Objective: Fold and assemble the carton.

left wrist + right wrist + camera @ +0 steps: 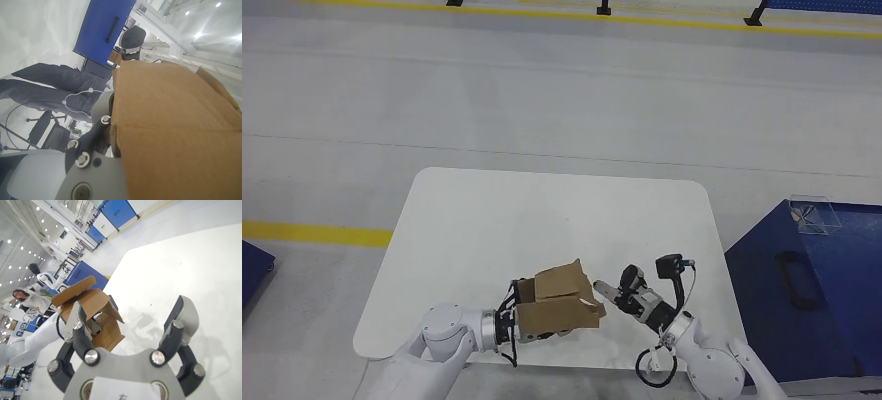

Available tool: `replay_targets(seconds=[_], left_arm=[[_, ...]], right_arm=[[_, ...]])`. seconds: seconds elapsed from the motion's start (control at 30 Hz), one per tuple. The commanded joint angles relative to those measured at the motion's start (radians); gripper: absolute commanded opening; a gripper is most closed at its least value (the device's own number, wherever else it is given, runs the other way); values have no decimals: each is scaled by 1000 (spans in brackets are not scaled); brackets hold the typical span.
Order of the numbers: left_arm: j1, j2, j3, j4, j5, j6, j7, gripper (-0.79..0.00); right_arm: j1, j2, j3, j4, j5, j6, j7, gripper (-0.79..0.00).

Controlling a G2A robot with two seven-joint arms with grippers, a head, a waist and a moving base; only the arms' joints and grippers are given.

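A brown cardboard carton (557, 290) is held just above the near part of the white table (542, 210), its flaps partly folded and sticking out. My left gripper (520, 314) is shut on the carton's near-left wall; in the left wrist view one finger (98, 130) lies against the edge of the carton (170, 123), and the other is hidden behind the cardboard. My right gripper (610, 296) stands open right beside the carton's right end. In the right wrist view the right gripper (128, 313) has one fingertip next to a loose flap of the carton (94, 300), and nothing is between its fingers.
A blue cabinet (812, 290) stands off the table's right side with a clear plastic box (814, 213) on top. The bare table top (170, 266) stretches away beyond the carton. The table's near edge lies just below both grippers.
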Motion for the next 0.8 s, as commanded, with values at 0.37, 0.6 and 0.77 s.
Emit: replay_targets(seconds=[0.37,0.6,0.77], left_arm=[[-6,3,0,1,-10,-20,9,-785],[-14,5,5,-3,2,-6,11,-785],[-24,4,36,-13,39,-14,1,-785]], right_arm=[[45,-9,-11,55,65,14,45,0],[1,2,60,44,175,-68,124,0],[34,-4,7,49,127,-38,141,0]])
